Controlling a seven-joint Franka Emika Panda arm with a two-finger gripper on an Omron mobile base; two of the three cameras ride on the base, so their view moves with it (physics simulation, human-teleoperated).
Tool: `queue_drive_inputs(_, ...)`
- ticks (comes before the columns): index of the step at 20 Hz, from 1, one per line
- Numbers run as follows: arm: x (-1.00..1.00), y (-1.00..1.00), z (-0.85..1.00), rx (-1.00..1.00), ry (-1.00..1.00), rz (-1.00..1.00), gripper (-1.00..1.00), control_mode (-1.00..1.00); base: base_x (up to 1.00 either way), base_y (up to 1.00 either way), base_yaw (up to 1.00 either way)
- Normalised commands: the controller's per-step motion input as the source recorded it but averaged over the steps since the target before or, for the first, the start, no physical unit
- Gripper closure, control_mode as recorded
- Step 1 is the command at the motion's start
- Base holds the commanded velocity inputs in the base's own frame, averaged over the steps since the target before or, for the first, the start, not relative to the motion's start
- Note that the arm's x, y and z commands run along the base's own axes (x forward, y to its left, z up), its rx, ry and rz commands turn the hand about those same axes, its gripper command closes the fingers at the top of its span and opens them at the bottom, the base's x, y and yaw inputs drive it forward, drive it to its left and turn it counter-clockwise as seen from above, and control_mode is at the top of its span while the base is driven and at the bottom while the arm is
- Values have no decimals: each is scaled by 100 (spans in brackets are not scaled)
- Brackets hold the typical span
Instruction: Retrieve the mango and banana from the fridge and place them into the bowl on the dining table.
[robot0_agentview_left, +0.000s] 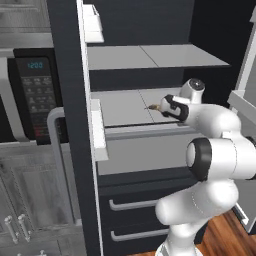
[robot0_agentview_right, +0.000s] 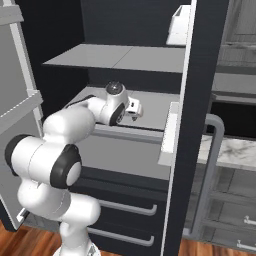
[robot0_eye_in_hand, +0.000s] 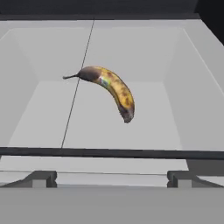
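Note:
The fridge (robot0_agentview_left: 67, 125) stands with both doors open, and my arm reaches onto its middle light grey shelf (robot0_agentview_right: 155, 107). A banana (robot0_eye_in_hand: 111, 87), yellow with brown patches and dark ends, lies on that shelf, stem pointing left in the hand view. Its stem end (robot0_agentview_left: 152, 107) pokes out just left of my hand in the left base view. My gripper (robot0_eye_in_hand: 113, 178) is open and empty at the shelf's front lip, a short way from the banana, with one fingertip (robot0_eye_in_hand: 41, 177) at each side. The mango, bowl and dining table are out of view.
An upper shelf (robot0_agentview_left: 150, 56) hangs close above my hand. The open fridge doors flank the arm on the left (robot0_agentview_right: 20, 110) and right (robot0_agentview_right: 195, 125). Two drawers (robot0_agentview_left: 135, 205) sit below. A microwave (robot0_agentview_left: 37, 95) and grey cabinets (robot0_agentview_left: 30, 200) are further left.

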Motion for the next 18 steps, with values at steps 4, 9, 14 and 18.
queue_drive_inputs(4, 37, 0, -30, 0, 0, 1, -100, -100, 0, 0, 0)
queue_drive_inputs(9, 44, -3, -20, 0, 0, 2, -100, -100, 0, 0, 0)
queue_drive_inputs(14, 45, -8, -13, 0, 0, 2, -100, -100, 0, 0, 0)
queue_drive_inputs(18, 40, -10, -13, 0, 0, 2, -100, -100, 0, 0, 0)
